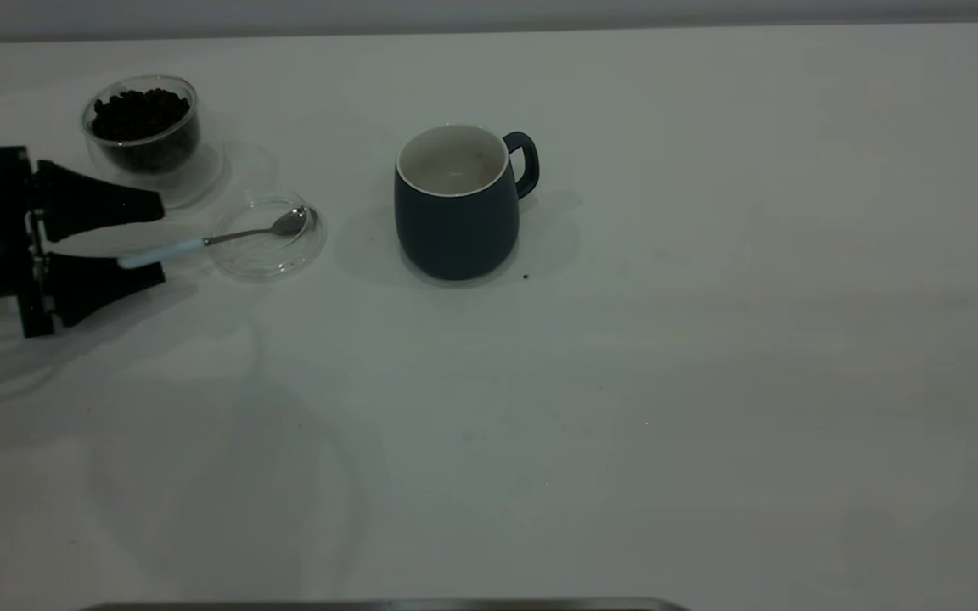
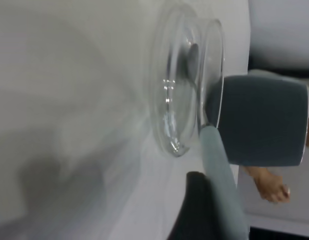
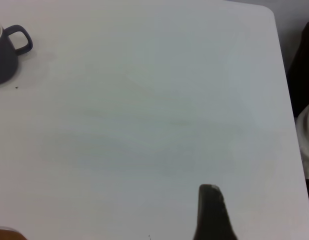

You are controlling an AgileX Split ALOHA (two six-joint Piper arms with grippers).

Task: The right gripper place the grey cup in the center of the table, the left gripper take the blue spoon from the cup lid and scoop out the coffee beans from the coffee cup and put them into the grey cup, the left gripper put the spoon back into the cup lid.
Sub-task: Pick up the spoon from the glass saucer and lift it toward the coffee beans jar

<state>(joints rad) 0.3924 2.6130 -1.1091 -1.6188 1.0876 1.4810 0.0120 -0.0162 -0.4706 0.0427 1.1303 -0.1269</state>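
White table (image 1: 710, 382): blue spoon (image 1: 200, 243) lies with its bowl on the cup lid (image 1: 268, 255), handle end between the left gripper (image 1: 158, 239) fingers, which stand wide apart. Grey cup (image 1: 458, 204) stands centrally. Right gripper: one fingertip (image 3: 210, 212) visible, state indeterminate.

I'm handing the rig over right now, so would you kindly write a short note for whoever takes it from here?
Left gripper: open, its fingers on either side of the end of the blue spoon's handle, not yet closed on it.
Right gripper: off to the side over bare table, holding nothing visible.
Grey cup: upright near the centre, no beans visible inside.
Spoon bowl rests in the cup lid; the coffee cup behind it is full of coffee beans.
Done: cup placed.
Left: grasp spoon, scoop beans into the grey cup, return spoon to lid.
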